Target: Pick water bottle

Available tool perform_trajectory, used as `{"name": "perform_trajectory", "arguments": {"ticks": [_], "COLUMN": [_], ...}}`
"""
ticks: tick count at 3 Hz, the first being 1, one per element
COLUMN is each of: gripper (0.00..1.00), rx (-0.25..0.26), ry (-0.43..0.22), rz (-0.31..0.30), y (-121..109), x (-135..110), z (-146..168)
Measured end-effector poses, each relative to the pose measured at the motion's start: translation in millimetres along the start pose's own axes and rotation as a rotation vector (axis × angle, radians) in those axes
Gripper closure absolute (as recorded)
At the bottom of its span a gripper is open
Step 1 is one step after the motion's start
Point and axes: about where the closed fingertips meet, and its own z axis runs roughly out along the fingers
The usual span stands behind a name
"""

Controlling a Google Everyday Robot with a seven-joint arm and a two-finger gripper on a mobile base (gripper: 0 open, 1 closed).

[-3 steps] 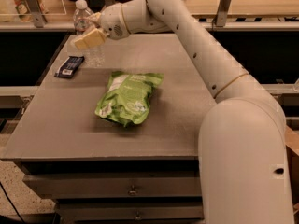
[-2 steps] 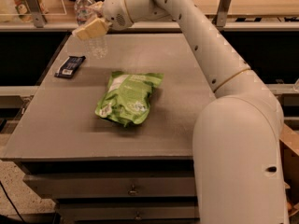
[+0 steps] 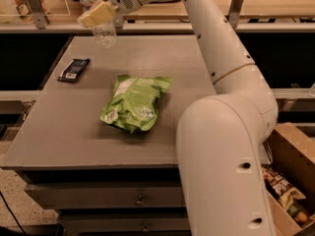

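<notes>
Fingers [image 3: 93,17] of the gripper [image 3: 101,14] are clamping the water bottle [image 3: 105,33] around its middle, holding it tilted at eleven o'clock, seemingly well above the worktop [image 3: 197,63], probably so it is hanging clear of the green snack bag [image 3: 135,102] and black wrapped bar [image 3: 74,69].

Cap of the water bottle [image 3: 105,34] past the top edge, its middle behind the pincer [image 3: 98,16] at upper left
</notes>
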Motion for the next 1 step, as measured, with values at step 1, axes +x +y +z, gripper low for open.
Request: {"name": "perform_trajectory", "arguments": {"ticks": [1], "gripper": [1.00], "rx": [0.006], "ry": [0.003], "rz": [-0.010], "y": [-2.7], "x": [-4.2], "z": [-5.7]}}
